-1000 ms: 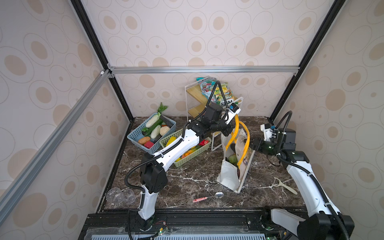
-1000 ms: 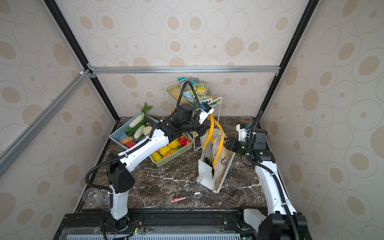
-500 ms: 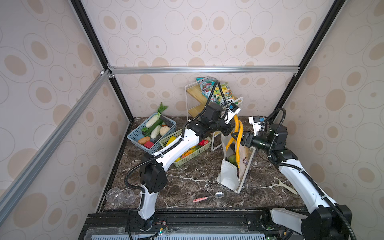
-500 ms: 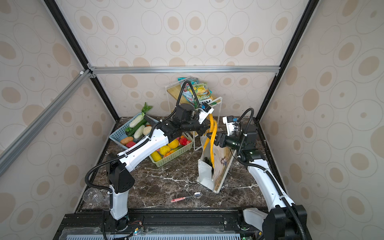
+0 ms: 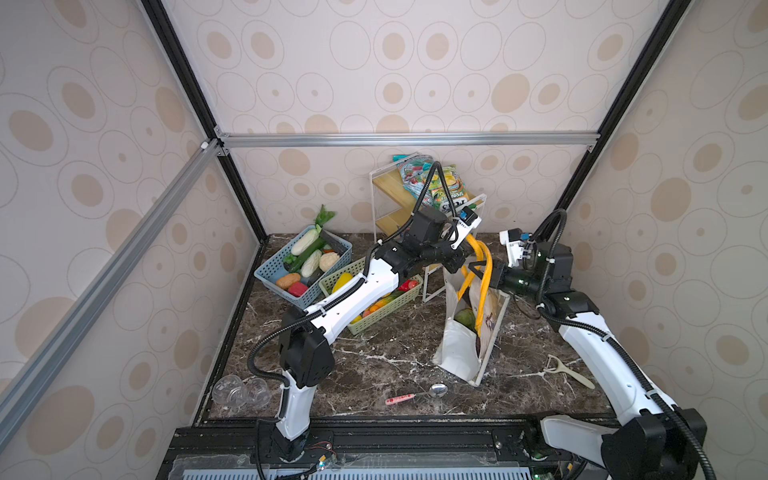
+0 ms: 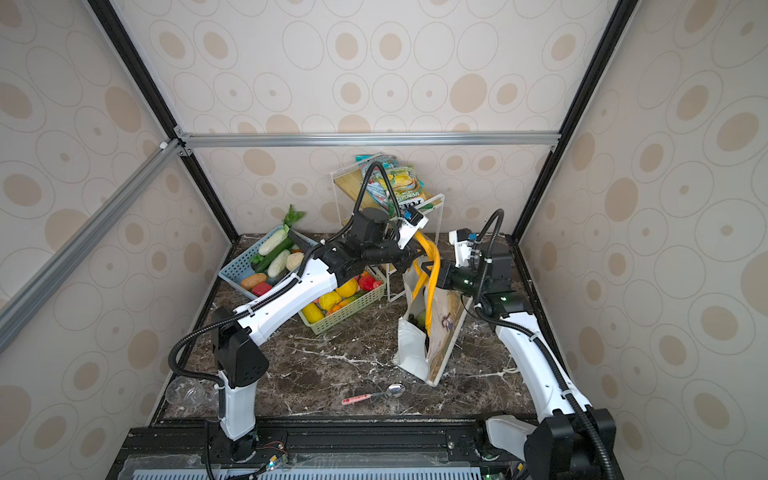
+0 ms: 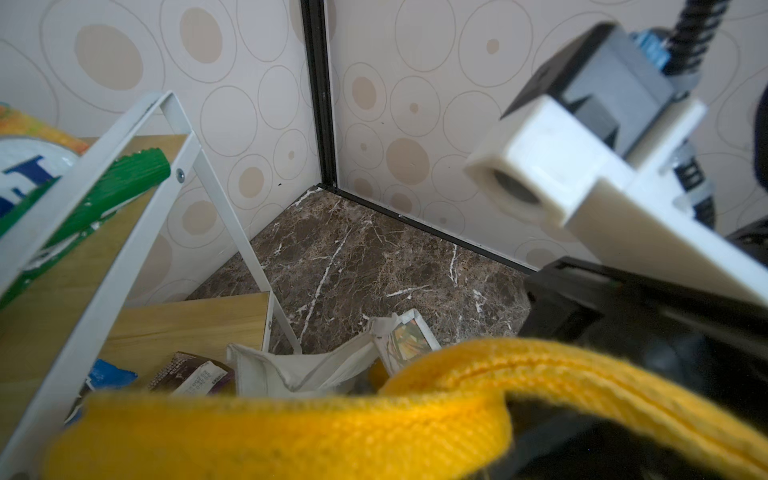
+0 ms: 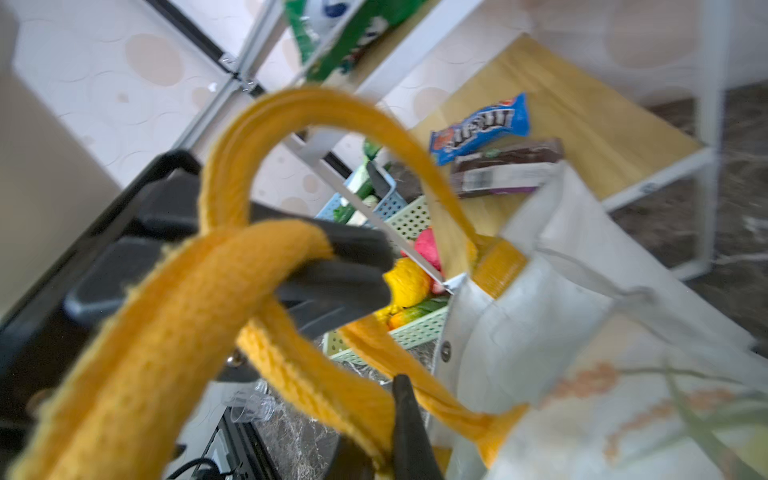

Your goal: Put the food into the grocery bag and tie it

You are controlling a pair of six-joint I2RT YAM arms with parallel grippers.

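Marble tabletop (image 5: pixel 374 365), right of centre: we clamp left gripper (image 5: pixel 462 261) and right gripper (image 5: pixel 478 269) tight on the grocery bag's (image 5: pixel 457 353) yellow handles (image 5: pixel 484 291).

1. The left arm (image 5: pixel 357 291) rises from its base at the front edge, bends at the elbow and stretches forward and to the right, past the middle in both top views.
2. The left gripper (image 5: pixel 467 262) points toward the right arm, and its jaws are closed tight.
3. The right arm (image 5: pixel 590 353) goes up from its base and leans inward. Its wrist (image 5: pixel 548 266) is turned to the left, about level.
4. The right gripper (image 5: pixel 487 277) is closed too. It stands just beside the left gripper, tip facing tip.
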